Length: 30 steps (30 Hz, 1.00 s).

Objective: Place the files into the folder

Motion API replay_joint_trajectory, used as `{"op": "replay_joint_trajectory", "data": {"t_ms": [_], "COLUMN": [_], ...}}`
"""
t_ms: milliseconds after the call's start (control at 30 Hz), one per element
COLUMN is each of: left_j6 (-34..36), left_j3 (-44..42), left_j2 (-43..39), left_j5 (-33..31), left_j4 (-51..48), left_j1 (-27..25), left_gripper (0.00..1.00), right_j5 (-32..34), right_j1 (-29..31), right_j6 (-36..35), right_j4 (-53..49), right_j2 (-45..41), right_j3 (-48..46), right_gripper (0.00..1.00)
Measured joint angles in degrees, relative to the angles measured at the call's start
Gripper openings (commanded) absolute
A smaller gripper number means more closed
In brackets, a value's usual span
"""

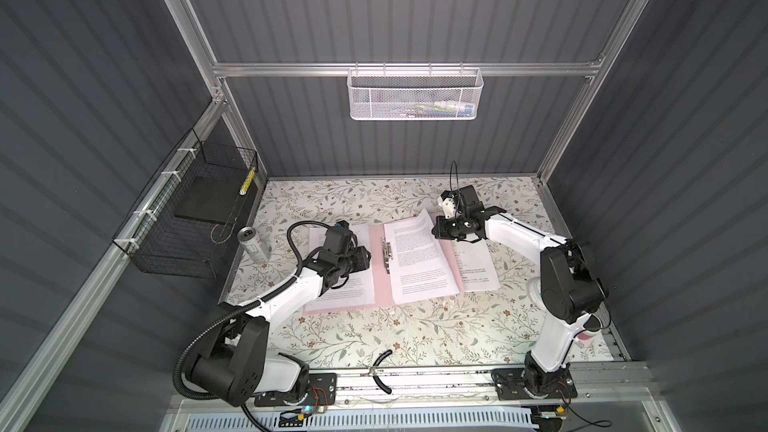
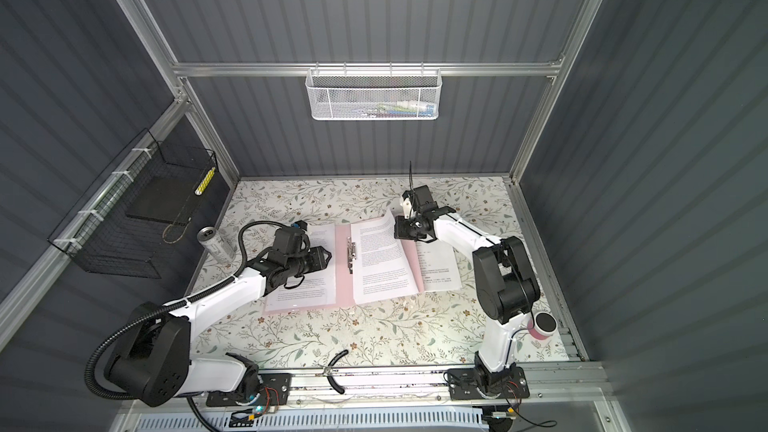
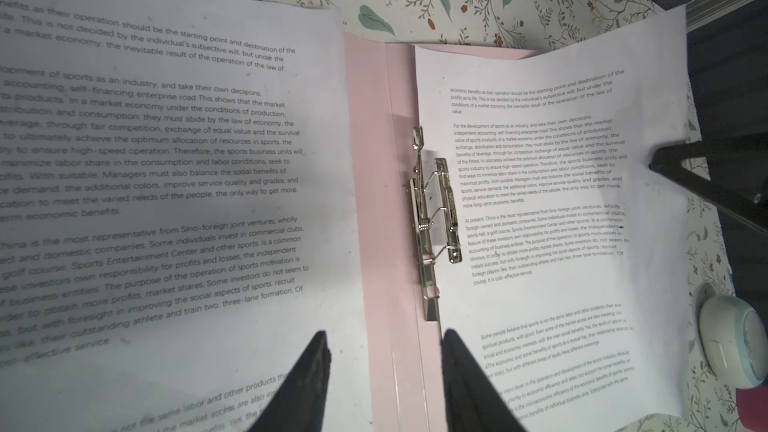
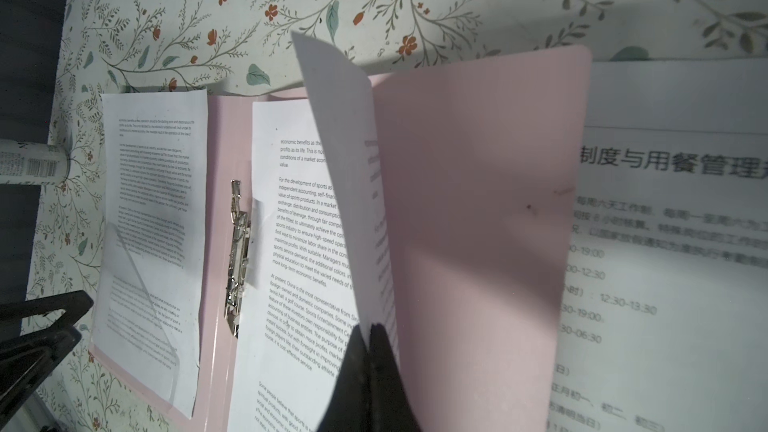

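Files (image 1: 419, 259), three white sheets of small black print by our count, lie mid-table on and beside one open pale pink folder (image 1: 381, 284), metal clip (image 1: 387, 252) at its spine. The left gripper (image 1: 365, 263) hangs open-jawed above the left sheet; the right gripper (image 1: 435, 228) clamps the middle sheet's raised right edge. Farther, one black wire basket (image 1: 174, 255) holds a dark slab (image 1: 203, 201), one white mesh basket (image 1: 374, 97) small items.

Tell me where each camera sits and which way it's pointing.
Top views: high above the arm bases, looking down on the table; both arms, the left gripper and the right gripper show.
Left wrist: above the open folder, facing its clip; its open fingertips show.
Right wrist: low, looking along the lifted sheet; its shut fingertips pinch it.
Shared: both wrist views show folder, clip and that sheet.
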Motion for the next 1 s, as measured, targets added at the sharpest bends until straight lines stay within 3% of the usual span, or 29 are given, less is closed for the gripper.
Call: {"op": "replay_joint_trajectory", "data": {"t_ms": [1000], "left_j6": [0.00], "left_j3": [0.00], "left_j2": [0.15], "left_j5": [0.02], "left_j4": [0.00], "left_j1": [0.00], "left_gripper": [0.46], "right_j5": [1.77], "right_j1": [-0.81], "right_j6": [1.31], "right_j4": [0.20], "right_j2": [0.09], "right_j3": [0.57], "right_gripper": [0.00]}}
